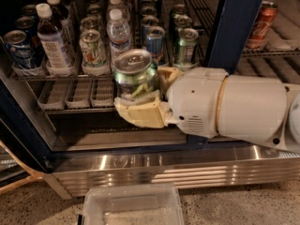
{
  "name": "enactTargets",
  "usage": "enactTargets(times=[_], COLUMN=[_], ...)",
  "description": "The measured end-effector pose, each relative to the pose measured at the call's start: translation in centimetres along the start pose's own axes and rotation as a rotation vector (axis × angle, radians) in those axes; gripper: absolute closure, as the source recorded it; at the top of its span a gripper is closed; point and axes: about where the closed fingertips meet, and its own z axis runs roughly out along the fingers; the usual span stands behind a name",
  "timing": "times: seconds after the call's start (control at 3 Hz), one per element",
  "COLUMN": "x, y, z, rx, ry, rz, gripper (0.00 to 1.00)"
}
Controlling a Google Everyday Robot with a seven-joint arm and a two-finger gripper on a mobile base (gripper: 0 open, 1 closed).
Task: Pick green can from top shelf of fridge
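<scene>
My gripper [151,93] is clamped on the green can [135,74], so the can is not on the rack: it hangs in the air just in front of the top shelf [61,77], on the near side of the fridge [232,27] opening and to the left of the blue door post. I hold it by the lower half of its body, with the silver top tipped a little towards the near side, not quite upright. Gripping low leaves the rim free, and the can sits deep between my cream fingers [138,114]: one wraps under and across the near face, the other presses from the far right side. They are open only as far as the can's width, and I see no gap between pads and metal.

Behind the can the rack is crowded. A water bottle [119,32] and a blue-and-silver can [154,42] stand just beyond it, and a whitish can with a green logo [92,48] is to the left. That is reason to keep the can clear of the rows. A clear plastic bin [133,205] lies on the floor below. The pick itself looks done to me, provided my hold does not slip.
</scene>
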Motion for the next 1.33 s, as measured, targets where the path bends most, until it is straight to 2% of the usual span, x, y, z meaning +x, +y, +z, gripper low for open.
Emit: enactTargets(times=[0.33,0.67,1.0,1.33], x=[-0.8,-1.6,-2.2,-2.6], y=[3.3,5.9,8.2,10.3], z=[1.5,2.2,2.1,1.5], rx=[-0.137,-0.227,-0.273,-0.294], ry=[0.001,-0.002,-0.015,-0.053], rz=[-0.027,-0.059,-0.086,-0.13], gripper=[1.0,1.0,1.0,1.0])
